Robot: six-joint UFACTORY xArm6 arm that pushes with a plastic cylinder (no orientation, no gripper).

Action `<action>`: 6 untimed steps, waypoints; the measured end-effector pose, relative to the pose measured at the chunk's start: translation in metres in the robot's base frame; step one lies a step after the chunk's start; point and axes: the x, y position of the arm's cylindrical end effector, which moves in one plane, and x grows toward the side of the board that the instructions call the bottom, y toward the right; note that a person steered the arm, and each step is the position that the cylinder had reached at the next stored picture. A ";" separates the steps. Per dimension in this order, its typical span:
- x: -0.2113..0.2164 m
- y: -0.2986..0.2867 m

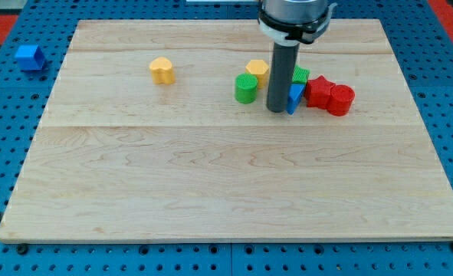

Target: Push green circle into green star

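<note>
Single camera, elevated front view, angled down over wooden board.

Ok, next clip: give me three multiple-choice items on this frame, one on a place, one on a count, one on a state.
1. Where is the green circle relative to my tip?
A. the view's left
B. the view's right
C. far below

2. How many yellow blocks lie on the board?
A. one
B. two
C. four

3. Do the green circle and the green star touch?
A. yes, pressed together
B. no, the rod stands between them
C. they are stacked

Key: 1 A, the circle sits just left of the rod. 2 B, a yellow heart-like block and another yellow block. 3 B, a gap with the rod separates them.
</note>
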 end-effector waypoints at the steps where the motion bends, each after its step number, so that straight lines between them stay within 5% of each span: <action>1: 0.000 -0.039; 3: -0.033 -0.057; 4: -0.033 -0.007; 6: -0.033 -0.165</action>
